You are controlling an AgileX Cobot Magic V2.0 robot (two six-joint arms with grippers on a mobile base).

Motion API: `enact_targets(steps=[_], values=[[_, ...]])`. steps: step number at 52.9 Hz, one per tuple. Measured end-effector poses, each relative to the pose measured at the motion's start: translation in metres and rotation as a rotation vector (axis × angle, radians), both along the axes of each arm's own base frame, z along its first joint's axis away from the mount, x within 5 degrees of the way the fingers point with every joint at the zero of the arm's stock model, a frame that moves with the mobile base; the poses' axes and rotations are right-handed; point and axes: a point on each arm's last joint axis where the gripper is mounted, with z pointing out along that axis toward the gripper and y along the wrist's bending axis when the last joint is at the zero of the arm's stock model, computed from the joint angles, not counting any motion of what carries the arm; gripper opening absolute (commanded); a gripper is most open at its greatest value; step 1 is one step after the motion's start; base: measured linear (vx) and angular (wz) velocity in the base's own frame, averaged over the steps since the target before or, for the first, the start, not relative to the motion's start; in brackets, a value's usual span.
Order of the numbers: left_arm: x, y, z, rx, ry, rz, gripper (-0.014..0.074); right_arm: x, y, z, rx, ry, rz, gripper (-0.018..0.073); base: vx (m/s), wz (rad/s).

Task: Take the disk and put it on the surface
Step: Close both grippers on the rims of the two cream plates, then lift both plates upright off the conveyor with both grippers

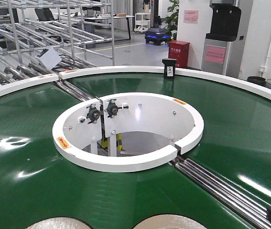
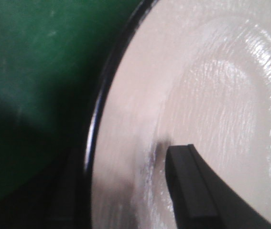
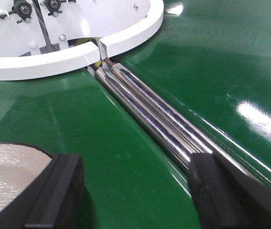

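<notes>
Two pale, glossy disks lie on the green conveyor belt [image 1: 25, 157] at the near edge of the front view, one on the left [image 1: 59, 223] and one on the right [image 1: 171, 222]. In the left wrist view a disk [image 2: 202, 86] with a dark rim fills the right part of the frame. My left gripper [image 2: 125, 160] straddles that rim, one finger [image 2: 192, 191] low over the disk's face and the other a dark blur past the edge, with a wide gap between them. My right gripper [image 3: 135, 167] is open over bare belt, a disk [image 3: 6, 171] just beyond its left finger. The surface is in view.
A white ring-shaped hub [image 1: 125, 162] with bearings stands in the belt's middle. Shiny metal rollers [image 3: 154, 114] cross the belt in a seam from the hub, passing under my right gripper's right finger. Metal racks [image 1: 39, 28] and a black sensor box [image 1: 169, 67] stand behind.
</notes>
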Motion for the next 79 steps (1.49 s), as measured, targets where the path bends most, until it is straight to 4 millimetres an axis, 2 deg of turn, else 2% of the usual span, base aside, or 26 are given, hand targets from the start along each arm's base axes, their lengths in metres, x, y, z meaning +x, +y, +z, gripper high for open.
enact_targets(steps=[3,15,34,44,46,47,52,56,62,71,79], values=[[0.000,-0.001,0.000,-0.007,0.003,-0.002,0.0323,0.001,0.000,-0.001,-0.001,0.008,0.000,0.0527,0.00,0.00],[-0.003,-0.009,0.005,-0.137,0.045,-0.008,-0.0010,0.003,0.000,-0.003,-0.001,0.016,0.000,0.0527,0.00,0.00],[-0.003,-0.010,0.010,-0.235,0.056,0.017,-0.0008,0.002,0.000,-0.003,0.011,0.021,-0.005,0.0527,0.00,0.00],[0.001,0.005,0.022,-0.308,0.012,0.156,-0.0008,0.001,0.002,-0.003,0.166,0.101,-0.059,0.0527,0.00,0.00],[0.000,0.007,0.027,-0.309,-0.005,0.181,-0.0008,0.001,0.003,-0.001,0.205,0.120,-0.069,0.0527,0.00,0.00],[-0.004,0.011,0.048,-0.304,-0.066,0.225,-0.0008,0.002,0.007,0.003,0.277,0.185,-0.080,0.0527,0.00,0.00],[-0.012,0.008,0.072,-0.303,-0.121,0.239,-0.0008,0.010,0.011,0.002,0.324,0.295,-0.084,0.0527,0.00,0.00],[-0.021,0.004,0.092,-0.306,-0.166,0.240,-0.0008,0.019,0.014,-0.005,0.350,0.391,-0.090,0.0527,0.00,0.00],[-0.036,-0.003,0.121,-0.323,-0.228,0.248,-0.0008,0.039,0.020,-0.027,0.363,0.548,-0.094,0.0527,0.00,0.00],[-0.055,-0.012,0.149,-0.336,-0.305,0.243,-0.0005,0.068,0.028,-0.053,0.381,0.665,-0.059,0.0527,0.00,0.00],[-0.062,-0.016,0.158,-0.345,-0.319,0.241,-0.0004,0.089,0.037,-0.082,0.410,0.756,0.008,0.0527,0.00,0.00]])
